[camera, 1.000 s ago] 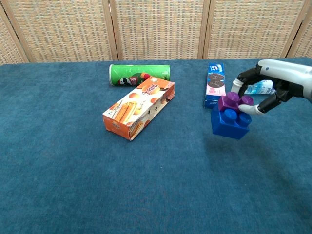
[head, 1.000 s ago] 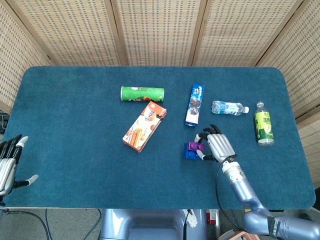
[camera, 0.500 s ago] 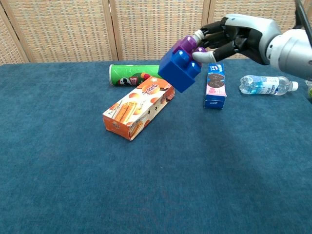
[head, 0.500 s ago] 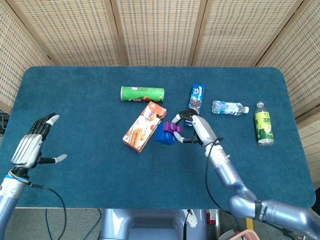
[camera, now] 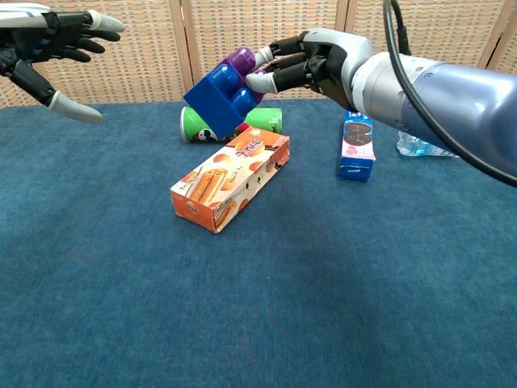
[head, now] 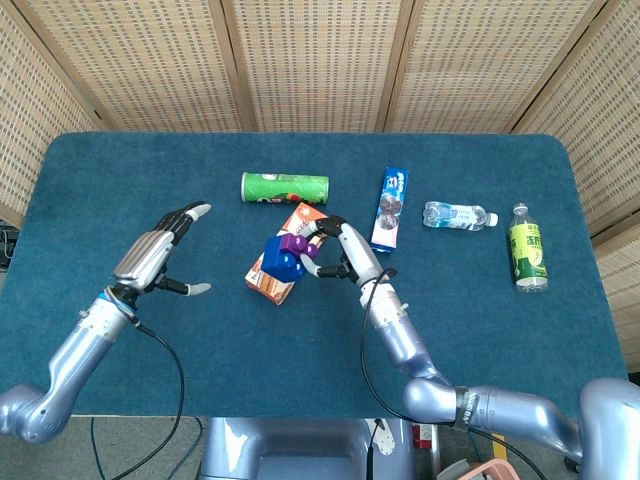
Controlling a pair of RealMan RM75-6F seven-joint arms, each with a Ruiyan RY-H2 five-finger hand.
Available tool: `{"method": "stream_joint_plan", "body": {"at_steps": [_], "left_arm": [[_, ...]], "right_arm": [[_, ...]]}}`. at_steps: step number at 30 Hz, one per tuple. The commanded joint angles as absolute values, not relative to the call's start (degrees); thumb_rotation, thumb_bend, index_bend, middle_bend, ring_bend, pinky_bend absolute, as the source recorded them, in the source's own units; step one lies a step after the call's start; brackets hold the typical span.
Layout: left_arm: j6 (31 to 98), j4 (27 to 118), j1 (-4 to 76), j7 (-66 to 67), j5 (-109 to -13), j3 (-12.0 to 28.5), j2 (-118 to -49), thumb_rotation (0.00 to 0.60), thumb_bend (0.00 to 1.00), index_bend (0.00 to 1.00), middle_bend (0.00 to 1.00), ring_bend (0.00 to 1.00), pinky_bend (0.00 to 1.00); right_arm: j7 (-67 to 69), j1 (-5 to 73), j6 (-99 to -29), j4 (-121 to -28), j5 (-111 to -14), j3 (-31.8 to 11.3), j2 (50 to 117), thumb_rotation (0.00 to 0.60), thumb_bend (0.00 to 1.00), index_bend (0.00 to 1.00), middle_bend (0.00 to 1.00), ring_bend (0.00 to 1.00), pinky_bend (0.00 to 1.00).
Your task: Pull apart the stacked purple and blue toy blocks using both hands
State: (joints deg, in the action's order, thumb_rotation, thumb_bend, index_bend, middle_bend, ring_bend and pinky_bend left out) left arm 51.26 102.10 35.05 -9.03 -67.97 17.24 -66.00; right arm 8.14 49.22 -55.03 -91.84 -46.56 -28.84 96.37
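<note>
Over table, blocks further left.

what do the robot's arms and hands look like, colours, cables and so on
Both arms are smooth, rounded, silvery blue-grey metal tubes. The left hand and right hand have silver-grey ribbed backs, black finger segments and pale white fingertips. A thin black cable loops loose along each forearm. No sleeves or readable markings show.

**Open air between the hands, clutter beneath**

I see bare air between my left hand and the blue block. Below the blocks lie the orange box and green can; the cookie pack flanks my right arm.
</note>
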Motion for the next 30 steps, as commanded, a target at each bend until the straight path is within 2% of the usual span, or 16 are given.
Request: {"method": "stream_joint_plan", "body": {"at_steps": [1,10,16,25,30], "left_arm": [[48.7,102.5,38.2,-6.3,-63.3,18.4,-67.1,0.600,0.00,0.00,0.00,0.00,0.00],[43.6,105.0,43.5,-3.7,-54.6,18.9,-66.4,0.600,0.00,0.00,0.01,0.00,0.00],[42.9,105.5,46.3,-1.7,-48.9,18.4,-66.8,0.600,0.00,0.03,0.04,0.00,0.00],[43.5,105.0,49.1,-0.9,-44.7,18.0,-69.0,0.600,0.00,0.18,0.21,0.00,0.00],[47.1,104.8,50.5,1.4,-42.1,17.7,-71.4,0.600,0.00,0.37,0.38,0.10,0.00]], "right_arm": [[7.6,49.8,-55.2,-91.3,-46.1,-28.9,97.2,0.600,0.45,0.63,0.65,0.18,0.00],[6.8,50.5,-55.7,-91.7,-45.8,-28.5,98.5,0.600,0.45,0.63,0.65,0.18,0.00],[6.7,50.5,-55.8,-92.1,-45.3,-28.7,98.7,0.600,0.45,0.63,0.66,0.18,0.00],[7.4,50.2,-55.5,-92.4,-44.6,-28.9,98.8,0.600,0.45,0.63,0.66,0.18,0.00],[7.8,50.2,-55.0,-92.6,-44.5,-28.9,98.9,0.600,0.45,0.63,0.66,0.18,0.00]]}}
